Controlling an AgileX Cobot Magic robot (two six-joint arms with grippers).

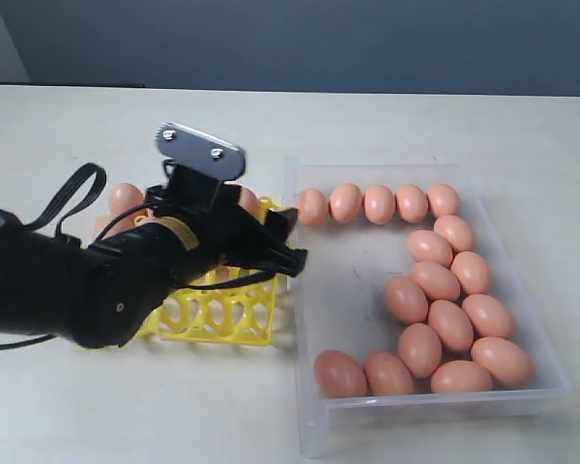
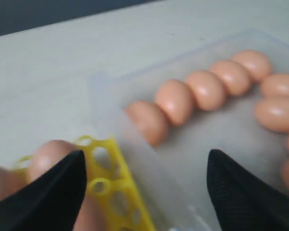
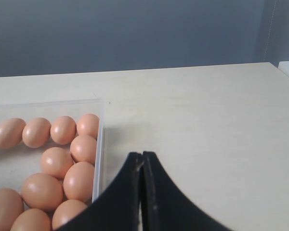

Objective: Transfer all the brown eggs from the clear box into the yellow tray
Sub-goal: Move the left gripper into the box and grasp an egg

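Brown eggs (image 1: 450,325) lie in clear box (image 1: 353,261) on pale table (image 1: 445,126), blue-grey wall (image 1: 319,43) behind.

Lab setting: pale table (image 1: 416,116), grey wall (image 1: 319,43)

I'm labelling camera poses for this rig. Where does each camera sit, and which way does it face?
Exterior: raised off the arms, looking down on the yellow tray, clear box and left arm.
Left wrist: on the left arm, facing the box's egg row past the open left gripper.
Right wrist: beside the box, facing the far wall past the shut right gripper.
Shared: exterior and left wrist both show the tray and egg row.
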